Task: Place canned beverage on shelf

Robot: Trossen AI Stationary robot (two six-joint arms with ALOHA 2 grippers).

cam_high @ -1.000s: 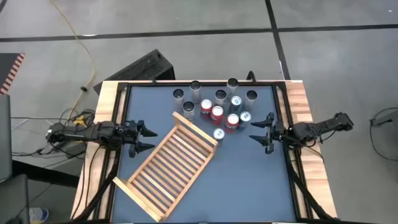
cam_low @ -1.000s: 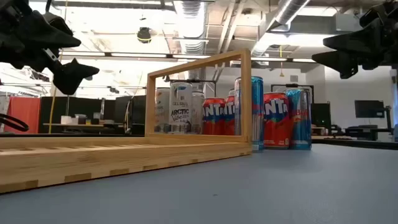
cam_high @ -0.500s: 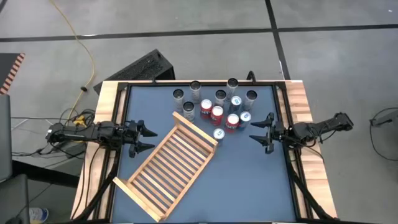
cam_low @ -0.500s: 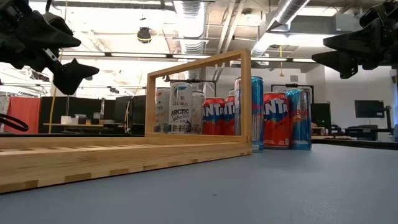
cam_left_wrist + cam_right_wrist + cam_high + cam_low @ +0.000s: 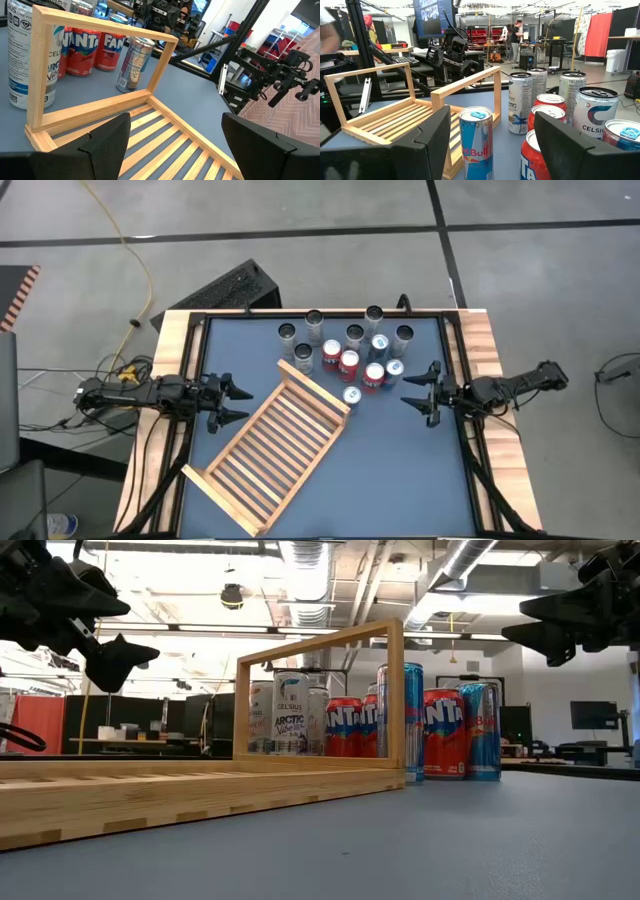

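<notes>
The light wooden slatted shelf [image 5: 272,450] lies flat and askew on the blue table, its raised frame end [image 5: 320,700] toward the cans. Several cans [image 5: 350,350] stand upright in a cluster at the table's far middle: red ones [image 5: 443,732], blue ones [image 5: 476,142] and white ones [image 5: 27,55]. My left gripper [image 5: 237,401] is open and empty at the table's left edge, above the shelf's left side. My right gripper [image 5: 415,393] is open and empty at the table's right, just right of the cans.
Wooden rails border the table on the left [image 5: 160,410] and right [image 5: 490,410]. A dark case [image 5: 225,288] lies on the floor beyond the far edge. Bare blue table [image 5: 400,480] lies right of the shelf. People stand far off in the room [image 5: 512,35].
</notes>
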